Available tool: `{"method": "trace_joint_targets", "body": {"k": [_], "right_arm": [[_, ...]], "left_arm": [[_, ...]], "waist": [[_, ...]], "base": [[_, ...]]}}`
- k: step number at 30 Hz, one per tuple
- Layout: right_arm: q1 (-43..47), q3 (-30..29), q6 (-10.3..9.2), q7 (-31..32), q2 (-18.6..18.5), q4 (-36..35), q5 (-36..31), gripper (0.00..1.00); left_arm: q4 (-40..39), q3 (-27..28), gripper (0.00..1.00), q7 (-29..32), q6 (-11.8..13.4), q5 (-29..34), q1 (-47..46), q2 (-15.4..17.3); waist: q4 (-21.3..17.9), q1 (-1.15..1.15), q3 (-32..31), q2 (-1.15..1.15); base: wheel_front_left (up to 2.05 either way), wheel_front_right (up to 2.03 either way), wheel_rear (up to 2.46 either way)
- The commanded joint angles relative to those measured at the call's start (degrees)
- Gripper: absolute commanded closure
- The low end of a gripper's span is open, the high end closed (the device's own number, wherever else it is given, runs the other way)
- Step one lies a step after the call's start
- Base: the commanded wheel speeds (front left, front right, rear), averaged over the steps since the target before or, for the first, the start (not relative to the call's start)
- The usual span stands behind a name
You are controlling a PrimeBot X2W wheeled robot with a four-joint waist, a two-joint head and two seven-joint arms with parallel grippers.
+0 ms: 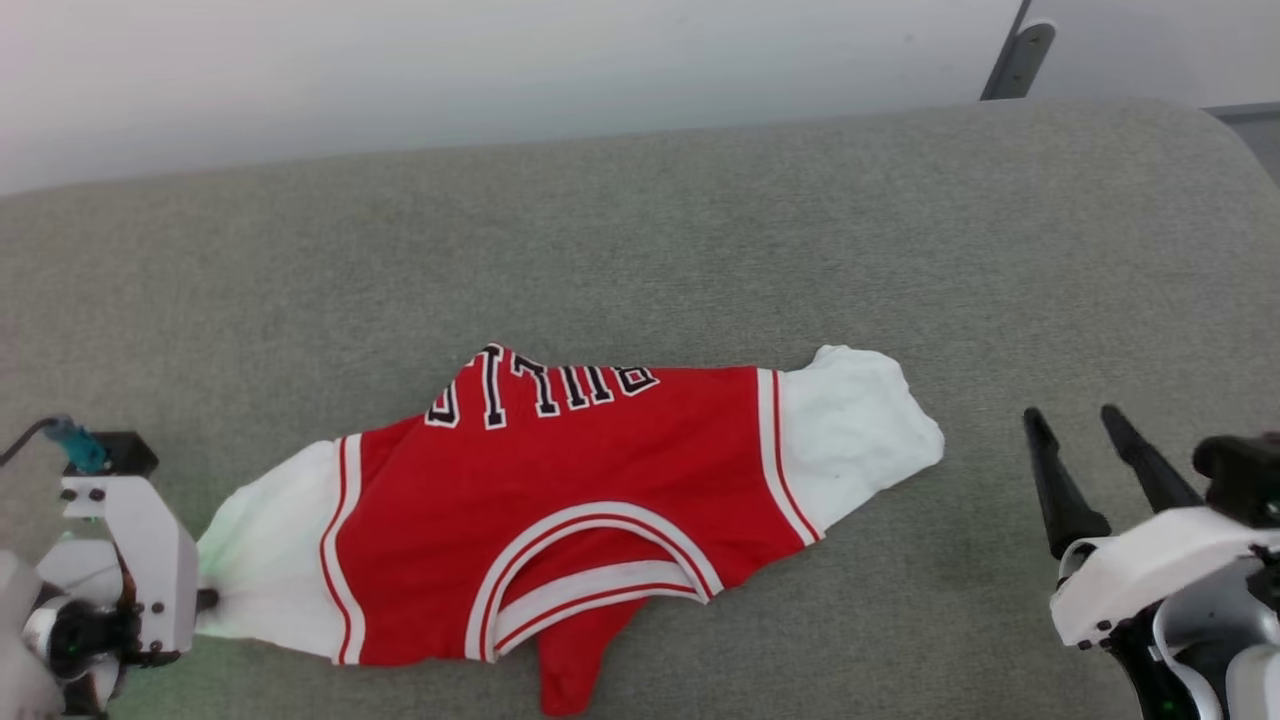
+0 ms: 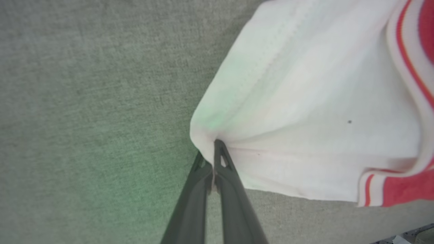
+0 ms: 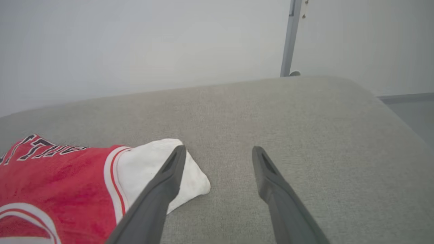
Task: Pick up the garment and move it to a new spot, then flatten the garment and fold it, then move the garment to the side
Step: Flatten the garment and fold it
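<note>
Some garment (image 1: 560, 490) lettering (image 1: 545, 388) curls under.

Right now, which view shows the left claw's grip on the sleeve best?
Left wrist view: the left claw is shut on the garment at its white sleeve hem, cloth puckering at the tips. In the head view the claw's housing hides most of that contact. The right wrist view shows the opposite sleeve.
</note>
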Motion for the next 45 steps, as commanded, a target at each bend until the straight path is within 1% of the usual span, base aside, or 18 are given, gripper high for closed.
{"method": "trace_joint_targets", "body": {"k": [1,4,5,6,7,11,15,19,23,24,25,28,31,34,37,39,42,45], "right_arm": [[-1.4,0.6,-0.08,2.9,-0.9,1.5,1.0,0.0],[-3.8,1.8,-0.08,8.0,-3.1,5.0,2.3,0.0],[-3.8,1.8,-0.08,8.0,-3.1,5.0,2.3,0.0],[-4.7,2.7,-0.08,9.6,-3.9,6.4,3.1,0.0],[-5.9,3.0,-0.08,10.9,-4.0,7.8,4.3,0.0],[-10.3,5.8,-0.07,15.9,-6.4,13.8,6.7,0.0],[-14.4,8.4,-0.08,19.0,-8.3,20.2,8.1,0.0],[-17.9,9.7,-0.08,21.8,-8.7,26.9,7.6,0.0],[-20.5,11.1,-0.08,24.5,-8.2,33.4,7.6,0.0],[-21.0,11.6,-0.07,25.0,-8.1,34.8,7.9,0.83],[-21.4,11.9,-0.07,25.6,-8.2,36.2,8.1,1.0],[-23.2,11.7,-0.07,25.9,-8.3,38.5,8.7,1.0],[-25.5,11.7,-0.07,25.4,-9.1,38.4,9.6,1.0],[-27.3,11.6,-0.07,25.2,-9.6,36.6,12.4,1.0],[-28.9,11.2,-0.07,25.1,-10.1,34.3,15.2,1.0],[-30.7,11.3,-0.07,25.1,-10.8,32.4,15.7,1.0],[-33.3,10.6,-0.07,25.7,-10.6,30.2,18.1,1.0],[-36.7,9.6,-0.07,25.4,-10.9,28.5,18.9,1.0]], "left_arm": [[0.4,-1.2,1.0,0.1,-0.2,0.3,0.8,-2.1],[0.3,-1.4,1.0,-0.1,-0.4,0.6,-0.4,-2.6],[0.3,-1.4,1.0,-0.1,-0.4,0.6,-0.4,-2.6],[0.2,-1.4,1.0,-0.3,-0.4,0.7,-0.8,-2.8],[0.2,-1.5,1.0,-0.4,-0.4,0.8,-1.1,-3.1],[-0.3,-2.0,1.0,-0.9,-0.7,1.3,-2.5,-4.2],[-0.5,-2.7,1.0,-1.1,-0.9,1.8,-3.4,-5.1],[-0.8,-3.3,1.0,-1.4,-1.0,2.1,-3.8,-5.9],[-0.9,-3.6,1.0,-1.8,-1.1,1.8,-4.0,-6.6],[-0.8,-3.7,1.0,-2.0,-1.1,1.7,-4.0,-6.7],[-0.7,-3.6,1.0,-2.2,-1.2,1.5,-4.0,-7.0],[-0.3,-3.5,1.0,-2.3,-1.2,1.2,-4.5,-7.4],[-1.0,-3.1,1.0,-2.5,-1.3,1.5,-6.6,-7.2],[-2.3,-2.4,1.0,-2.4,-0.7,2.4,-9.7,-6.0],[-4.2,-2.0,1.0,-1.9,-0.4,3.1,-12.6,-5.7],[-5.2,-1.4,1.0,-1.9,-0.4,3.1,-14.8,-5.5],[-6.9,0.1,1.0,-1.3,0.1,2.7,-18.9,-5.1],[-8.1,0.8,1.0,-0.5,0.7,3.4,-22.7,-4.5]], "waist": [[0.8,0.0,0.6,0.0],[1.6,0.0,1.1,0.0],[1.6,0.0,1.1,0.0],[2.0,0.0,1.2,0.0],[2.2,0.0,1.5,0.0],[3.8,0.0,2.2,0.0],[5.1,0.0,2.7,0.0],[6.3,0.0,3.0,0.0],[7.1,0.0,3.1,0.0],[7.3,0.0,3.0,0.0],[7.4,0.0,2.9,0.0],[7.7,0.0,2.2,0.0],[8.0,0.0,0.9,0.0],[8.3,0.0,-0.7,0.0],[8.4,0.0,-2.5,0.0],[8.4,0.0,-3.5,0.0],[8.3,0.0,-5.1,0.0],[8.1,0.0,-6.2,0.0]], "base": [[0.0,0.0,0.0],[0.0,0.0,0.0],[0.0,0.0,0.0],[0.0,0.0,0.0],[0.0,0.0,0.0],[0.0,0.0,0.0],[0.0,0.0,0.0],[0.0,0.0,0.0],[0.0,0.0,0.0],[0.0,0.0,0.0],[0.0,0.0,0.0],[0.0,0.0,0.0],[0.0,0.0,0.0],[0.0,0.0,0.0],[0.0,0.0,0.0],[0.0,0.0,0.0],[0.0,0.0,0.0],[0.0,0.0,0.0]]}}
